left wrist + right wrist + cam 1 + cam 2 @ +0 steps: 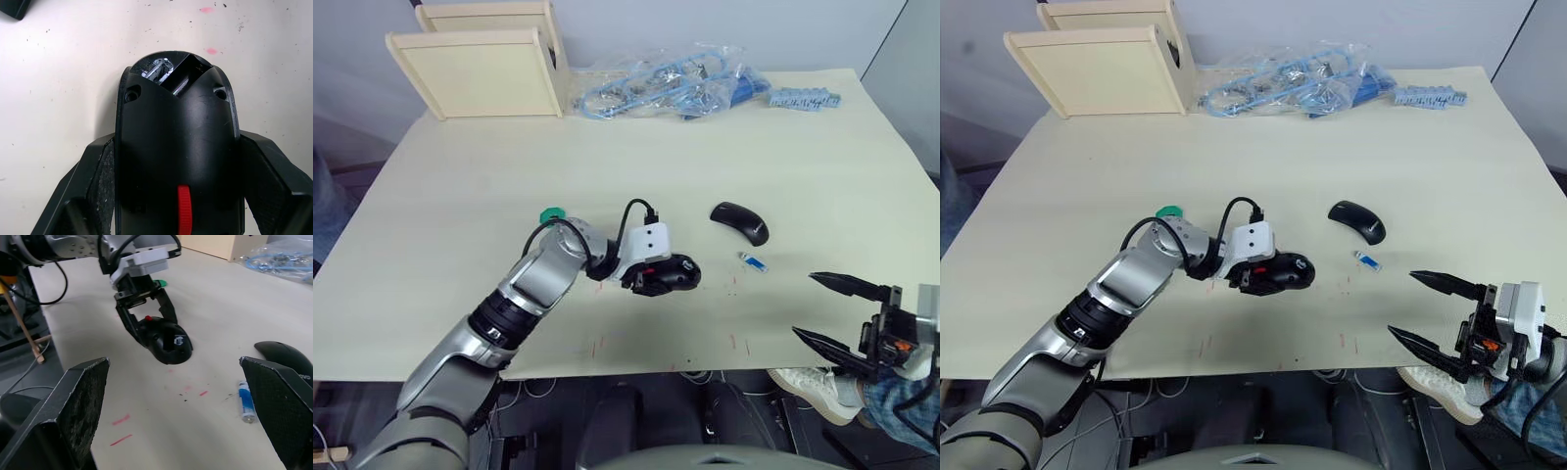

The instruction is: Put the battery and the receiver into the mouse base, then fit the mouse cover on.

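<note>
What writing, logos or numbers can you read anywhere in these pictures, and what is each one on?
No text can be read.
Mouse base, held in the left gripper: a small white emblem, too blurred to read.
Battery: blue-and-white label, print too small to read.
Mouse cover: a faint mark at its edge in the right wrist view, unreadable.

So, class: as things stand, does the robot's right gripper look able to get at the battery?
Probably yes: the right gripper hangs open near the table edge, and the battery lies on bare table with nothing between them; the mouse cover sits just beyond.
</note>
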### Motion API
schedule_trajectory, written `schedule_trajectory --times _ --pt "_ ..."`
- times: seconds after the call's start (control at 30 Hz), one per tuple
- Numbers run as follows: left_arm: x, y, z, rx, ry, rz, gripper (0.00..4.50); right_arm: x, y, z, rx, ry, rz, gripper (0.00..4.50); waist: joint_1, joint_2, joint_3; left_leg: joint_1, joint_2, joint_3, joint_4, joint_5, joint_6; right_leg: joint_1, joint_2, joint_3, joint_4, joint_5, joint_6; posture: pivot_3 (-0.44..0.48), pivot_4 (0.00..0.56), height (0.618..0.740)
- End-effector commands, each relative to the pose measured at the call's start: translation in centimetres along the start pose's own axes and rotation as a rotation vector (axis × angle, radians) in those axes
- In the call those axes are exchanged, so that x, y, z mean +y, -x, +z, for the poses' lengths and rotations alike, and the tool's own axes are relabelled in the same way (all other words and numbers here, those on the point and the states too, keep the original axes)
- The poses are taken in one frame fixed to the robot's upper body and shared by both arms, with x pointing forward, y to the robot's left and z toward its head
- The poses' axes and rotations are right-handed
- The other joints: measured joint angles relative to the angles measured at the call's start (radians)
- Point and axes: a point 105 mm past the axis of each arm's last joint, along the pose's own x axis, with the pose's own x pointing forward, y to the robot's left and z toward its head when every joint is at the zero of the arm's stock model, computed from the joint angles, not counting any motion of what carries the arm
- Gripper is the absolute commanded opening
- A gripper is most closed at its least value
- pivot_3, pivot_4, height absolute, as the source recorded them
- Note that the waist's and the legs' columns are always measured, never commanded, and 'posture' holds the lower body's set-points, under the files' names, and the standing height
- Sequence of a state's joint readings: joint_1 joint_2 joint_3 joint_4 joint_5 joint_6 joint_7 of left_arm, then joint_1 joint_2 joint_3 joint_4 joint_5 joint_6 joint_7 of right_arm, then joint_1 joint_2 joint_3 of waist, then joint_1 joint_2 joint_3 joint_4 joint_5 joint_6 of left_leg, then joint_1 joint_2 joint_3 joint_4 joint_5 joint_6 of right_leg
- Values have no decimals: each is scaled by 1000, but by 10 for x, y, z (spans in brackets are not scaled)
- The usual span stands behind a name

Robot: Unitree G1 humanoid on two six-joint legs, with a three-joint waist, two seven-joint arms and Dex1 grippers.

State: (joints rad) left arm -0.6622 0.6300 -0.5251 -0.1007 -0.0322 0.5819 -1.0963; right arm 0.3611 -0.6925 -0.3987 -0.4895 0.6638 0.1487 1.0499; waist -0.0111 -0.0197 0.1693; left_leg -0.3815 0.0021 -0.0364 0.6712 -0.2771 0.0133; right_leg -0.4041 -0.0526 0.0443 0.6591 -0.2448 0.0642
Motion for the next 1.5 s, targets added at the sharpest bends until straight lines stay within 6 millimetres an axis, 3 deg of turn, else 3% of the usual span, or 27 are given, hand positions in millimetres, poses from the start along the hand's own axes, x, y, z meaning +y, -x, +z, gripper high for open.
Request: schedule_trajectory --times 0.03,0.2,0.4,0.5,0.57,0.6,0.83,0.93,0.97,1.07,1.1,1.17,1.4,1.5 --pt "-8 -8 -5 19 4 -24 2921 -15 -9 -4 43 -29 -99 4500 0 0 0 0 0 0 0 0 0 0 0 0 0 0 0 0 150 740" --pt "-8 -8 -5 16 8 -18 2921 -42 -23 -28 230 15 -247 4500 4 0 0 0 0 0 1 0 0 0 0 0 0 0 0 0 150 740" --pt "-6 -9 -5 10 5 -9 2921 -52 -52 -47 232 -122 -253 4500 5 0 -1 0 -1 0 1 0 0 0 0 0 0 0 0 0 150 740" --pt "-7 -10 -4 7 14 -16 2921 -47 -62 -55 237 -148 -220 3768 9 1 -1 -1 -1 -1 1 0 0 0 -1 -1 -1 0 0 0 150 740" --pt "-8 -10 -4 3 22 -19 2921 -46 -66 -58 241 -146 -219 2868 9 1 -1 -1 -1 -1 1 0 0 0 -1 -1 -1 0 0 0 150 740" --pt "-9 -11 -3 3 23 -19 2921 -46 -67 -60 249 -144 -221 2720 8 1 -1 -1 -1 -1 1 0 0 0 -1 -1 0 0 0 0 150 740" --pt "-12 -11 -3 3 31 -21 2921 -50 -68 -69 267 -140 -271 2720 8 1 -1 -1 -1 -1 1 0 0 0 -1 -1 0 0 0 0 150 740" --pt "-12 -11 -2 2 34 -19 2921 -51 -69 -70 263 -150 -274 2720 7 1 -1 -1 -1 -1 1 0 0 0 -1 -1 0 0 0 0 150 740" --pt "-12 -11 -2 1 34 -20 2921 -50 -69 -70 259 -156 -275 2452 7 1 -1 -1 -1 -1 1 0 0 0 -1 -1 0 0 0 0 150 740" --pt "-14 -11 -2 2 34 -22 2921 -50 -69 -71 257 -160 -274 1419 6 1 -1 -1 -1 -1 1 0 0 0 -1 -1 0 0 0 0 150 740" --pt "-14 -11 -3 2 35 -21 2921 -50 -69 -71 257 -159 -275 743 6 1 -1 -1 -1 -1 1 0 0 0 -1 -1 0 0 0 0 150 740" --pt "-13 -11 -3 2 35 -19 2921 -49 -70 -70 254 -151 -272 36 6 1 -1 -1 -1 -1 1 0 0 0 -1 -1 0 0 0 0 150 740" --pt "-13 -11 -3 2 34 -15 2921 -40 -70 -47 239 -43 -224 42 6 1 -1 -1 -1 -1 1 0 0 0 -1 -1 0 0 0 0 150 740" --pt "-12 -10 -3 4 31 -10 2921 -20 -75 -29 253 -64 -130 42 4 1 -1 -1 -1 -1 1 0 0 0 -1 -1 0 0 0 0 150 740"
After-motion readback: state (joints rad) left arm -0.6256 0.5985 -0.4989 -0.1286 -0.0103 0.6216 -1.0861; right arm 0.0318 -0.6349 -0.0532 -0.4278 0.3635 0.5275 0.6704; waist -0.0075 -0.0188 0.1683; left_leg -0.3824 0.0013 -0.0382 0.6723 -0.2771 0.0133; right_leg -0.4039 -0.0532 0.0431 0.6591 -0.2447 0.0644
